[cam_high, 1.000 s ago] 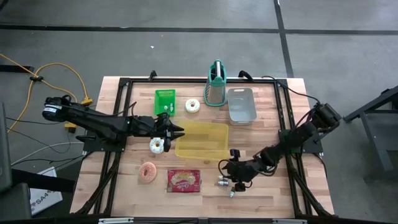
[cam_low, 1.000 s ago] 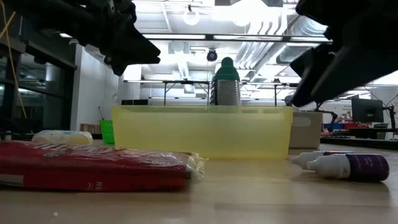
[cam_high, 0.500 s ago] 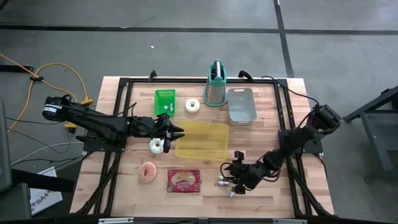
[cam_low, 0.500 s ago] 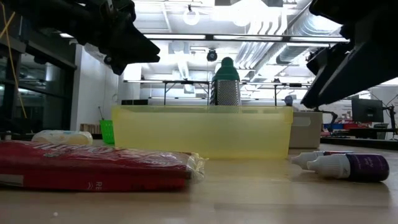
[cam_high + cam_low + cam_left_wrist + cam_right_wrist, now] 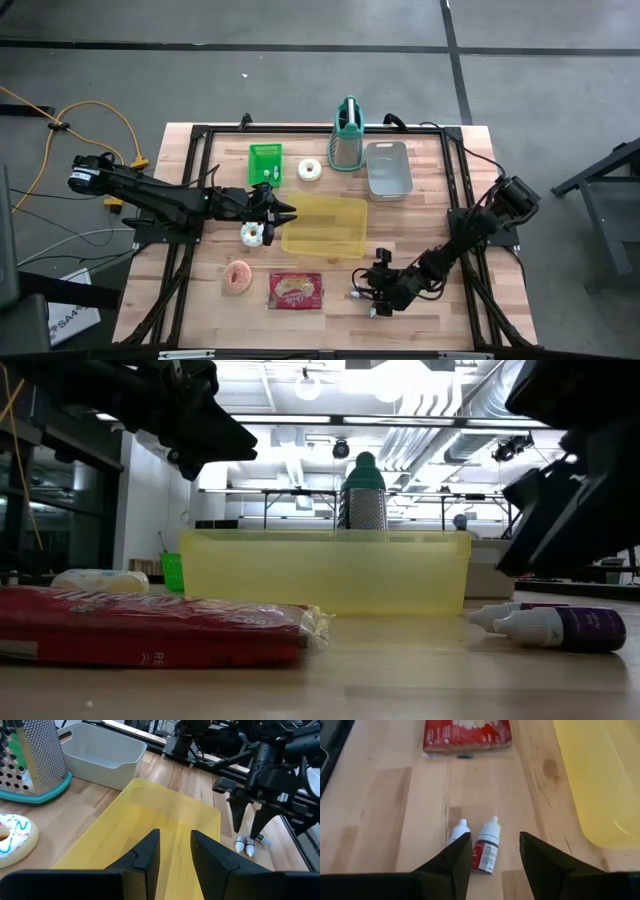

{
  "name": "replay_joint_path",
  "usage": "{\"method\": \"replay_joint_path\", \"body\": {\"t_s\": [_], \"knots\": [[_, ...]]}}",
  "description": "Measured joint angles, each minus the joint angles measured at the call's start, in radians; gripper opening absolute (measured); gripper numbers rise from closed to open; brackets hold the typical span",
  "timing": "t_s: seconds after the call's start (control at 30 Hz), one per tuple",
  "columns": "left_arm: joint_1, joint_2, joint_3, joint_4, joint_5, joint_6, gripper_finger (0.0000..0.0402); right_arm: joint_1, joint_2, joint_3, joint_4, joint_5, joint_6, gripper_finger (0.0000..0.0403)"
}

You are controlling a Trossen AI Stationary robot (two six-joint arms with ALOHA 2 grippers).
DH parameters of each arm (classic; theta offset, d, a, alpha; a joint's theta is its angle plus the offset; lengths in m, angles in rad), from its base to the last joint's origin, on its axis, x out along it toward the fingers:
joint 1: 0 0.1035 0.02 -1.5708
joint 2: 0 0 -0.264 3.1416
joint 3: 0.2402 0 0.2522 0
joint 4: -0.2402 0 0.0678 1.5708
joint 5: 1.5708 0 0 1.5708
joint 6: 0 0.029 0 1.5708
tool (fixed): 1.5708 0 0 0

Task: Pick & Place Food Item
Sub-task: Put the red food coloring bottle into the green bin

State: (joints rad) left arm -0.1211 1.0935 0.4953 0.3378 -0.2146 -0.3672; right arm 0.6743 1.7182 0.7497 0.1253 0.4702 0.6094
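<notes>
Right wrist view: open right gripper (image 5: 491,851) is held above two small dropper bottles (image 5: 485,849).
Bottles are judged light, hard, slippery; best gripped across the body. Left gripper (image 5: 175,852) is seen empty, slightly parted.

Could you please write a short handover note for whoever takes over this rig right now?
Right end effector: open, empty, poised over two small bottles on the table near the red food packet.
Left end effector: slightly open, empty, at the yellow bin's left edge, beside a white donut.
Done: nothing placed; the yellow bin looks empty.
Left: grasp an item and place it.
</notes>
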Motion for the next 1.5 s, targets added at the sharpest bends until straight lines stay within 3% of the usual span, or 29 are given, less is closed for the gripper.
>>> {"method": "replay_joint_path", "body": {"t_s": [1.5], "knots": [[0.000,0.000,0.000,0.000,0.000,0.000,0.0105,0.000,0.007,-0.001,-0.017,-0.010,0.044,0.0153]]}}
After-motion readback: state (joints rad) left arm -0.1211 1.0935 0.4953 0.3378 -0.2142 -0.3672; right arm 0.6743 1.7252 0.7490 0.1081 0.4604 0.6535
